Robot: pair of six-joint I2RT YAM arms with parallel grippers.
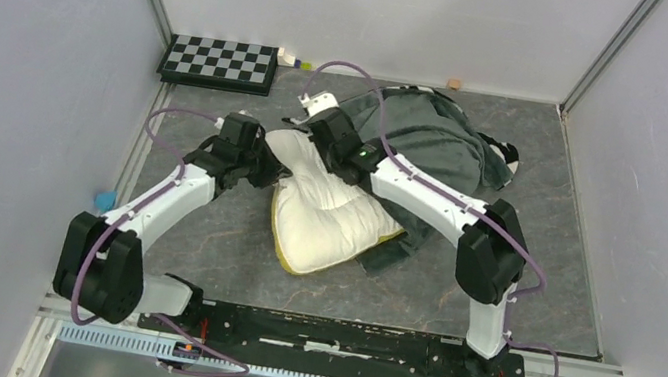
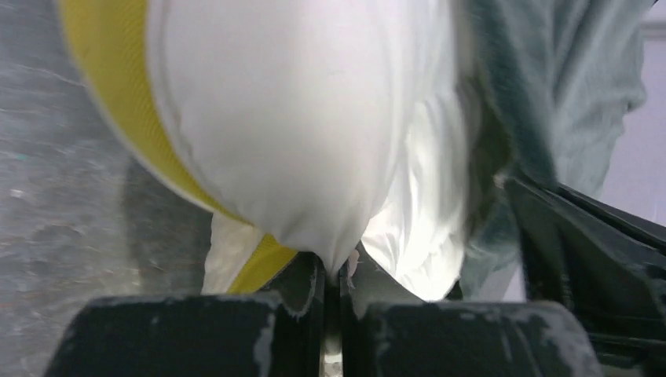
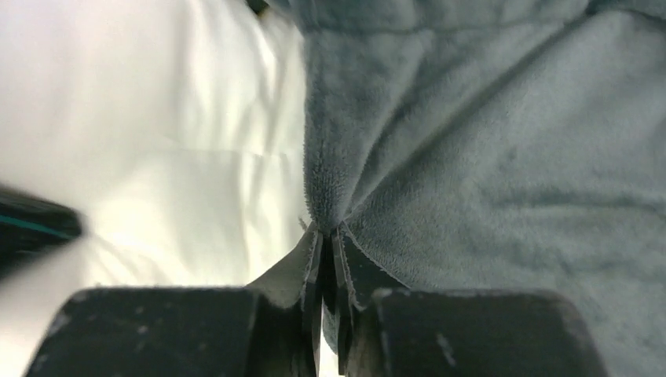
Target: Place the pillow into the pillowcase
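Note:
The cream-white pillow [image 1: 326, 213] with a yellow edge band lies mid-table, its far end against the pillowcase [image 1: 438, 144], which shows its grey-green plush face with a bit of zebra stripe at the right end. My left gripper [image 1: 270, 166] is shut on a pinch of the pillow's white cover at its left far corner; the left wrist view shows the cover [image 2: 298, 141] bunched between the closed jaws, above my left gripper [image 2: 336, 275]. My right gripper [image 1: 341, 149] is shut on the plush edge of the pillowcase [image 3: 471, 157] beside the pillow [image 3: 157, 157], as the view of my right gripper [image 3: 326, 236] shows.
A folded checkerboard [image 1: 220, 62] lies at the back left, with small blocks [image 1: 291, 60] beside it and a tan block [image 1: 454, 84] at the back wall. A blue object [image 1: 104, 200] sits at the left table edge. Grey walls enclose the table.

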